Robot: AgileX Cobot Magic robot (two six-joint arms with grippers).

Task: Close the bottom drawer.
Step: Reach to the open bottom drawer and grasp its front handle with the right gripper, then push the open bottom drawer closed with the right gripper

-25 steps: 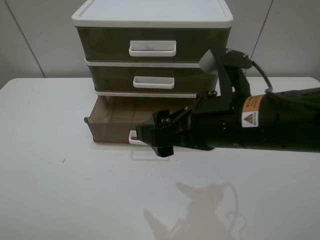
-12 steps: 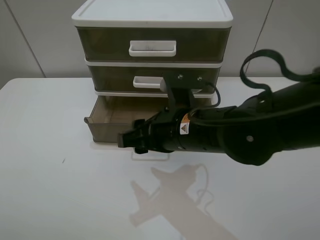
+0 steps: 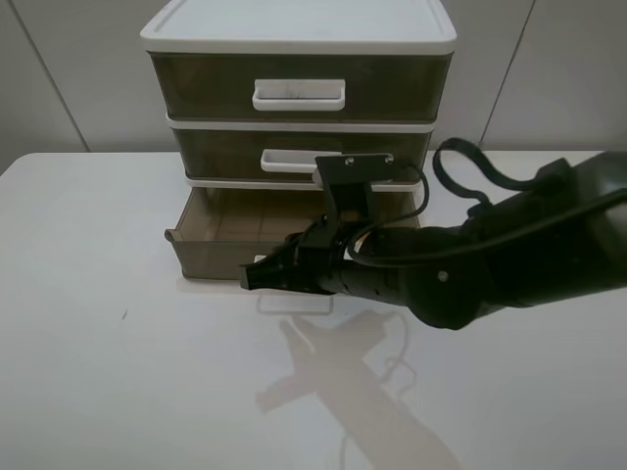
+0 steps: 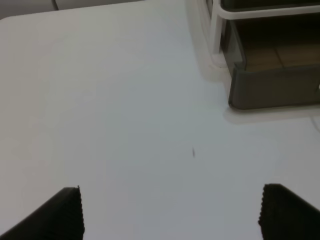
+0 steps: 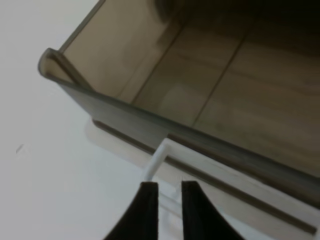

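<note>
The bottom drawer [image 3: 211, 251] of the white-framed unit [image 3: 294, 37] is pulled out and looks empty. It also shows in the left wrist view [image 4: 275, 92] and the right wrist view [image 5: 200, 100]. My right gripper [image 3: 257, 278] reaches across in front of the drawer and hides most of its front. In the right wrist view the right gripper [image 5: 170, 210] has its fingers [image 5: 147, 212] nearly together, right at the left end of the white loop handle [image 5: 225, 172]. My left gripper [image 4: 170, 215] is open above bare table, well away from the drawer.
The middle drawer [image 3: 299, 157] and the top drawer [image 3: 299, 90] are shut. The unit stands at the back of the white table [image 3: 118, 372], against a grey wall. My right arm's cable [image 3: 470, 162] loops up beside the unit.
My right arm has rolled and dropped lower, and its gripper tip has moved left along the drawer front to the handle's left end. The drawer stands as far out as before.
</note>
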